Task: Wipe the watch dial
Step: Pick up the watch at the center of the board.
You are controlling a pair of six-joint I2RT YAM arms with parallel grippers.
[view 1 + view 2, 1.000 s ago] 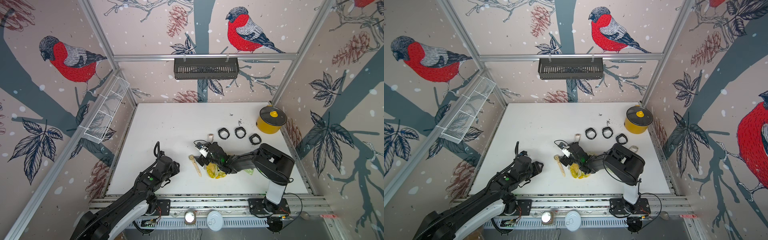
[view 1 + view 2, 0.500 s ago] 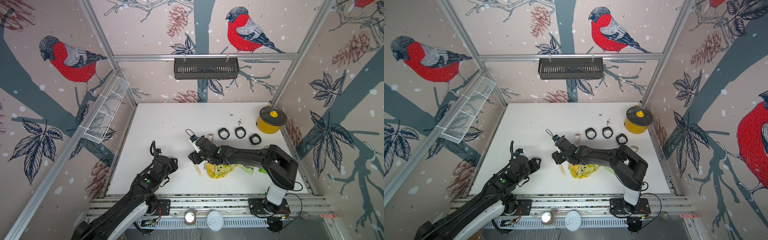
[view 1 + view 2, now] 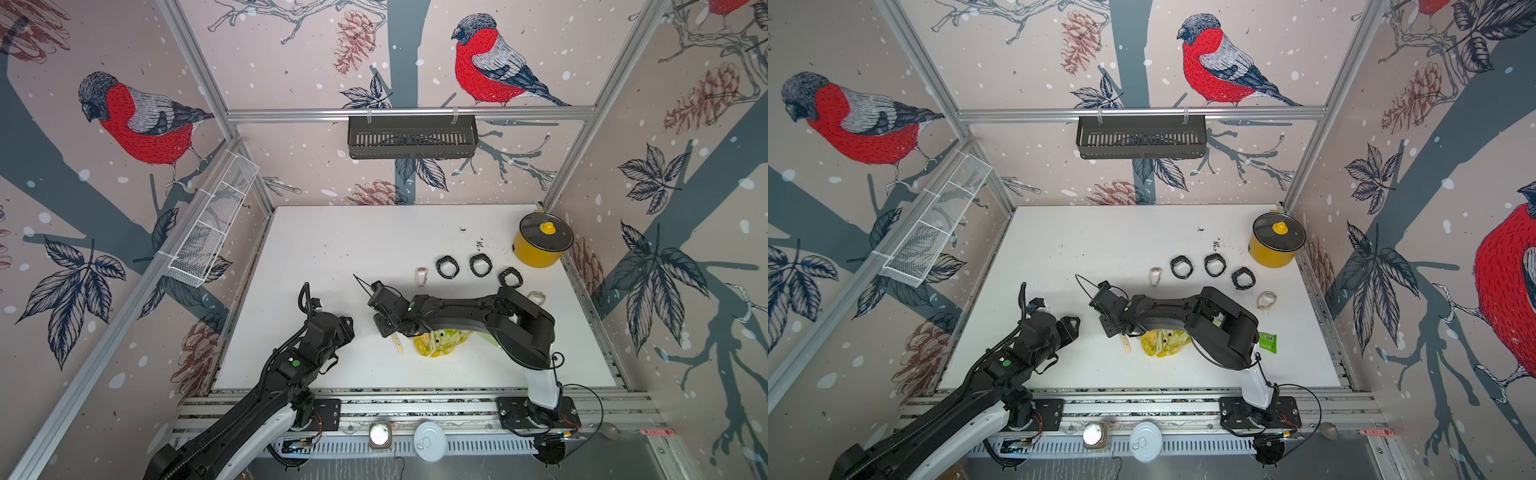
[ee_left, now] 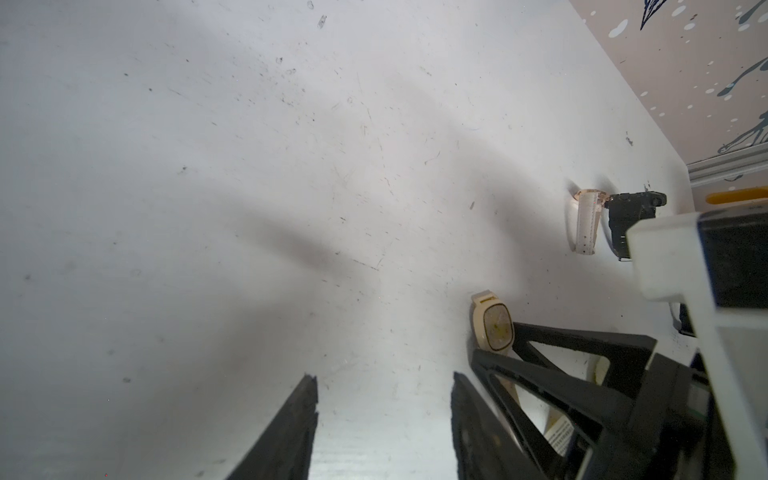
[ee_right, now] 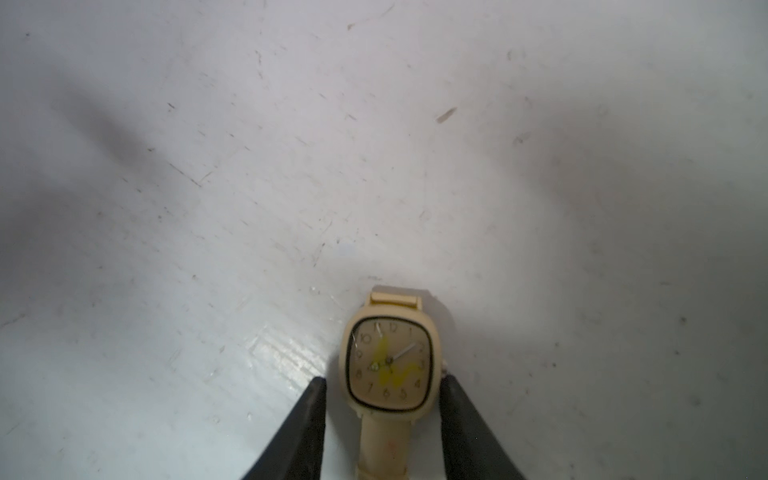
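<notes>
Watches number six on the white table (image 3: 332, 249). Three black watches (image 3: 481, 265) sit in a row right of centre, with a white-strapped watch (image 3: 422, 276) at the row's left end. A pale watch (image 3: 536, 297) lies nearer and further right. The beige watch (image 5: 384, 444) lies near the middle, just left of the one yellow cloth (image 3: 440, 343). One lidded yellow pot (image 3: 540, 249) stands in the far right corner, and two green packets lie right of the cloth. Two baskets hang on the walls (a black basket (image 3: 411, 137) at the back, a white wire basket (image 3: 212, 224) on the left).

In both top views the right arm covers the beige watch's case and part of the cloth, so only a strap end shows. In the left wrist view a white arm part cuts off one black watch. The watch dial (image 5: 388, 361) carries a yellow scribble, and its numerals are readable.

The right gripper (image 5: 384, 380) is partly spread and straddles the watch case without clamping it. One finger (image 5: 465, 415) sits right at the crown side, and the other finger (image 5: 307, 415) leaves a sliver of table beside the case. The left gripper (image 4: 384, 386) stands spread over bare table left of the watch, holding nothing.
</notes>
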